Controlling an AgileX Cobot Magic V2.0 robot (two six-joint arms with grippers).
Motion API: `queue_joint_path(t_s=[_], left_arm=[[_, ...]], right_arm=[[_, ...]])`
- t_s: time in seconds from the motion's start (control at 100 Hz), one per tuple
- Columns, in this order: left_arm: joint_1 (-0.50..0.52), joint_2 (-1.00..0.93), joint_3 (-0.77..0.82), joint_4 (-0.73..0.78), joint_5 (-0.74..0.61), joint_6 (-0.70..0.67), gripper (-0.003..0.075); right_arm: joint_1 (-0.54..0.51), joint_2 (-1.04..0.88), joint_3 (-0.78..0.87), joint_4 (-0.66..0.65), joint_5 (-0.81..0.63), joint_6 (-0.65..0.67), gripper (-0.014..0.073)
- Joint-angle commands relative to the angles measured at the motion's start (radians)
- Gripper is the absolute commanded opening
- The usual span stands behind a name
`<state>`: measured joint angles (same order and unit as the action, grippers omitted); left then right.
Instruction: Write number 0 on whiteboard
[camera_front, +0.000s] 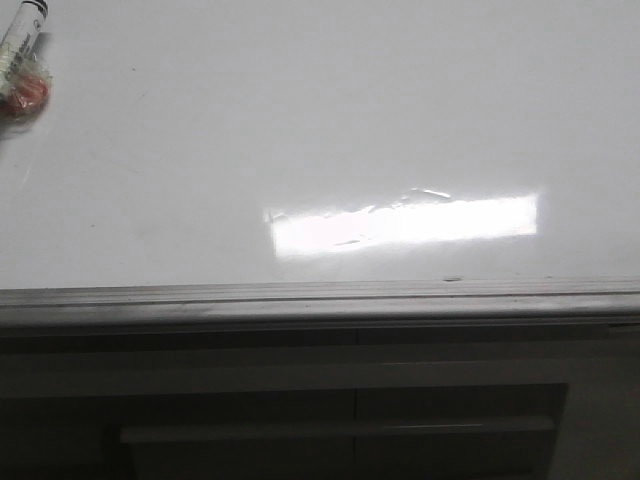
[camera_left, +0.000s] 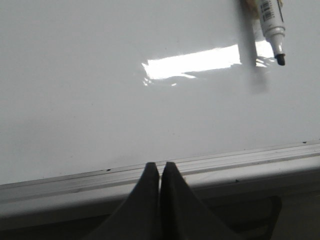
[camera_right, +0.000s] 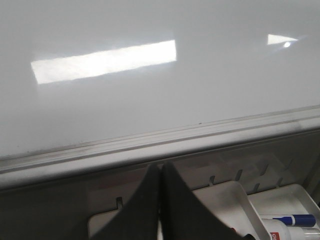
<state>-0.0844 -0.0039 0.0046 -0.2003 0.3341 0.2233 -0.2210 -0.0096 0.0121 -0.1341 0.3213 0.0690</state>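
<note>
Blank whiteboard (camera_front: 320, 120), marker waiting at your left, no number 0 drawn yet.

Glossy white fills every view down to the grey frame (camera_front: 320, 295), with a bright glare bar (camera_front: 405, 222) near the middle and a dark cabinet front (camera_front: 330, 420) below. You have the uncapped marker (camera_left: 270, 25) lying on the board at its far left corner, long axis slanting, black tip toward the frame; beside it sits something small and red (camera_front: 28, 92) I can't identify. Your left gripper (camera_left: 160, 172) is the nearer one, jaws together and empty at the frame, the marker well ahead of it. Your right gripper (camera_right: 160, 172) is likewise closed on nothing, over a white tray (camera_right: 280, 210) holding a blue-capped marker (camera_right: 292, 220).
</note>
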Motion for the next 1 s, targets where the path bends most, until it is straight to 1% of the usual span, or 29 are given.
queue_joint_path(t_s=[0.0, 0.84, 0.99], left_arm=[[0.003, -0.027, 0.031, -0.007, -0.047, -0.007, -0.002], [0.003, -0.027, 0.031, -0.007, -0.047, -0.007, -0.002], [0.003, -0.027, 0.031, -0.007, -0.047, -0.007, -0.002]], right_arm=[[0.0, -0.018, 0.012, -0.013, -0.022, -0.006, -0.0069], [0.0, -0.018, 0.012, -0.015, -0.012, -0.006, -0.0069], [0.0, -0.018, 0.012, -0.015, -0.077, -0.006, -0.0069]])
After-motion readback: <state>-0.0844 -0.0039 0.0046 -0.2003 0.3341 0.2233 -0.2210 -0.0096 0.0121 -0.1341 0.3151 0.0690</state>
